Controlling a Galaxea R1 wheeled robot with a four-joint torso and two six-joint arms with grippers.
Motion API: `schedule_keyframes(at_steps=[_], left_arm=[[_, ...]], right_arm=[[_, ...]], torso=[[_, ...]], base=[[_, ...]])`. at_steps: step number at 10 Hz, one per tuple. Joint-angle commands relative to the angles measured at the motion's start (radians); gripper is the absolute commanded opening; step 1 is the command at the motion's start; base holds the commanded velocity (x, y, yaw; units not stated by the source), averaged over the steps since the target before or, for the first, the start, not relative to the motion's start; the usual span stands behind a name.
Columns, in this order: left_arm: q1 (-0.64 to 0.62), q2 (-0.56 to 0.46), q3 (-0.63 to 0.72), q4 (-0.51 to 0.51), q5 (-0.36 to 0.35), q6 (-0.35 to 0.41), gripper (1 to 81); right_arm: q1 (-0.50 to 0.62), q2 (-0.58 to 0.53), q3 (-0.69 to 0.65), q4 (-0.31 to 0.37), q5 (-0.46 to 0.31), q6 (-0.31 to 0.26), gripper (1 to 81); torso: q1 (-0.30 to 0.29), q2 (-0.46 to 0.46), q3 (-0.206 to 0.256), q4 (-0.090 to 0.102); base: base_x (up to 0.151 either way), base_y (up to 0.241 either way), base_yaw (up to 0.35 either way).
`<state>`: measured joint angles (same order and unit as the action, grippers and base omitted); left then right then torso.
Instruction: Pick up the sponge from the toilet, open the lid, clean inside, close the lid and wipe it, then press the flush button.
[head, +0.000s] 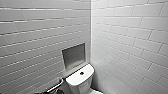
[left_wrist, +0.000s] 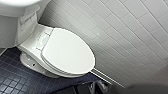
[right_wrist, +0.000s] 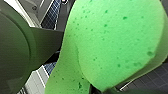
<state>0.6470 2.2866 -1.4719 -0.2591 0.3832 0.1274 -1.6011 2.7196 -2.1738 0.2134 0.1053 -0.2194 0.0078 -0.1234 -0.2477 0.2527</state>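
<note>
Green sponge (right_wrist: 112, 42), bent in the right fingers it hides, blocks most of the floor (right_wrist: 156, 76); lid (left_wrist: 67, 52) shut.

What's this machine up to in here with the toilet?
A robot is cleaning a toilet. It has a bright green sponge held up close at its right wrist, above the dark tiled floor. The white lid is down and shut. On the tank top, nothing is touching the flush button.

A small bathroom: white toilet (left_wrist: 56, 51) in a corner; white-tiled walls (head: 125, 37); dark tiled floor (left_wrist: 15, 80).
</note>
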Motion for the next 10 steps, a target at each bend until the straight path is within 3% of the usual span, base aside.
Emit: schedule_keyframes(at_steps=[1,10], left_arm=[[-0.215,0.021,-0.041,-0.035,0.083,-0.072,1.0],[-0.431,0.165,-0.257,-0.052,0.108,-0.19,1.0]], right_arm=[[0.019,-0.022,0.017,0.009,-0.078,-0.002,1.0],[-0.121,-0.13,0.092,-0.009,-0.078,-0.02,1.0]], torso=[[0.0,0.0,-0.034,0.0],[0.001,0.001,-0.031,0.0]], base=[[0.0,0.0,0.0],[0.0,0.0,0.0]])
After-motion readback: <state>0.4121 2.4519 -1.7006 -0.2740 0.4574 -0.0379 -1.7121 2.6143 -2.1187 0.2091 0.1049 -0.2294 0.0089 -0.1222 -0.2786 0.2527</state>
